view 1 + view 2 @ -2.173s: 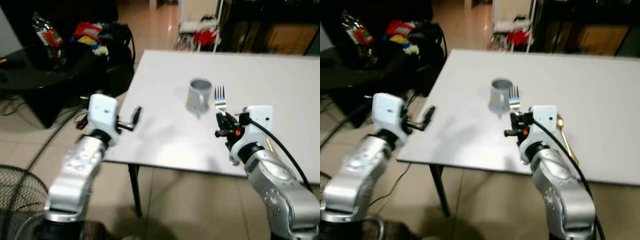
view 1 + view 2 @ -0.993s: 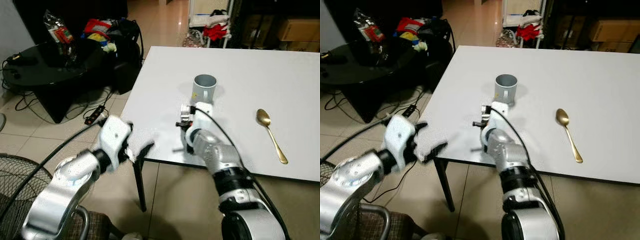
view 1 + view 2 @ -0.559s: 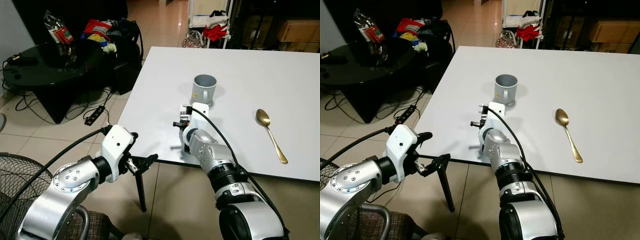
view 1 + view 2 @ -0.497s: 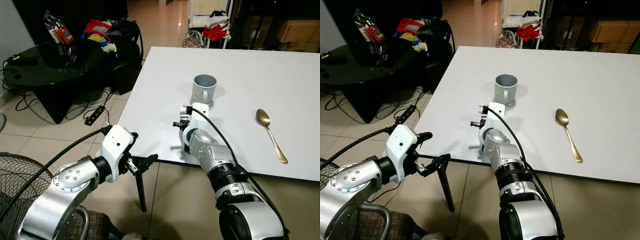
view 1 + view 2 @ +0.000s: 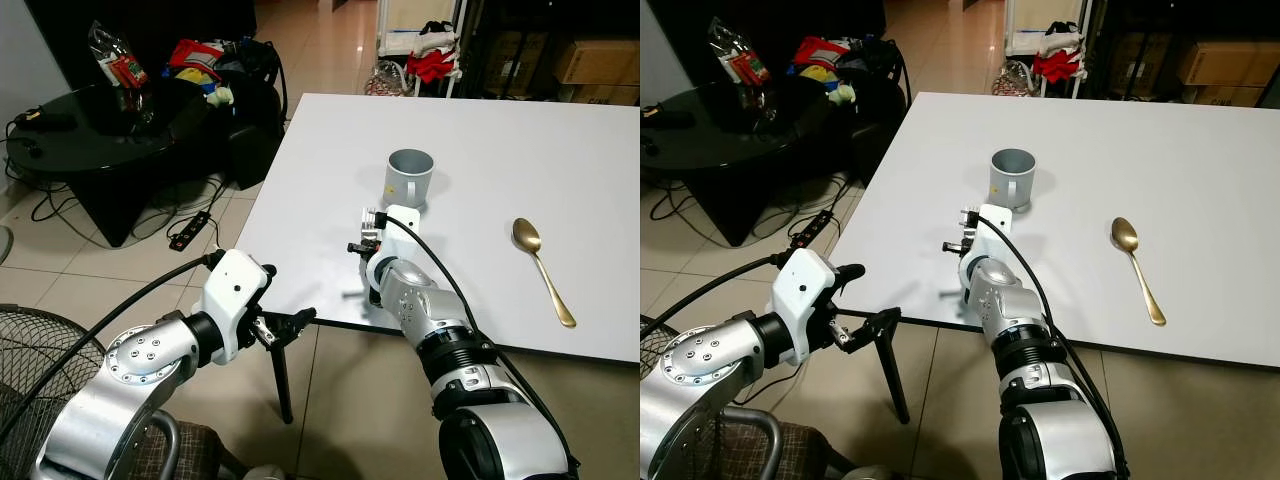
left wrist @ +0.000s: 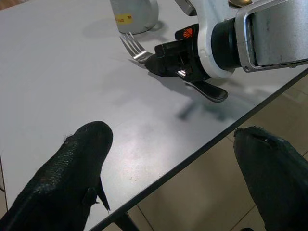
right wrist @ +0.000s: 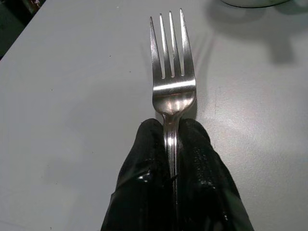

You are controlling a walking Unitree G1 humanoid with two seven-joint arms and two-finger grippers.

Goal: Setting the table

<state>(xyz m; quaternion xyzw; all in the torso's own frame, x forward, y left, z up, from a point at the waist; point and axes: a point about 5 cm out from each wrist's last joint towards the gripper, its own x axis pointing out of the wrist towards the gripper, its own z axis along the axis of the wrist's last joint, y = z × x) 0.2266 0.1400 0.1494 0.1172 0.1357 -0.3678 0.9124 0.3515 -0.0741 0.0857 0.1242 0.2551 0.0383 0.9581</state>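
My right gripper [image 5: 362,247] is shut on a silver fork [image 7: 172,82], its fingers [image 7: 144,163] pinching the handle. The fork is held low over the white table [image 5: 520,150], tines [image 6: 132,45] pointing toward the grey mug [image 5: 409,178] just beyond. I cannot tell whether the fork touches the surface. A gold spoon [image 5: 540,268] lies on the table to the right. My left gripper [image 5: 285,325] is open with nothing in it, above the table's edge at its front left corner.
A black table leg [image 5: 280,380] stands under the near corner beside my left gripper. A black round table [image 5: 90,140] with snack bags is to the left. Cables and a power strip [image 5: 190,230] lie on the tiled floor. A fan [image 5: 30,370] is at lower left.
The camera has shifted. My right gripper has brought the fork down in front of the mug, and my left arm has come down but stays above the table edge. Nothing has moved in the last half second.
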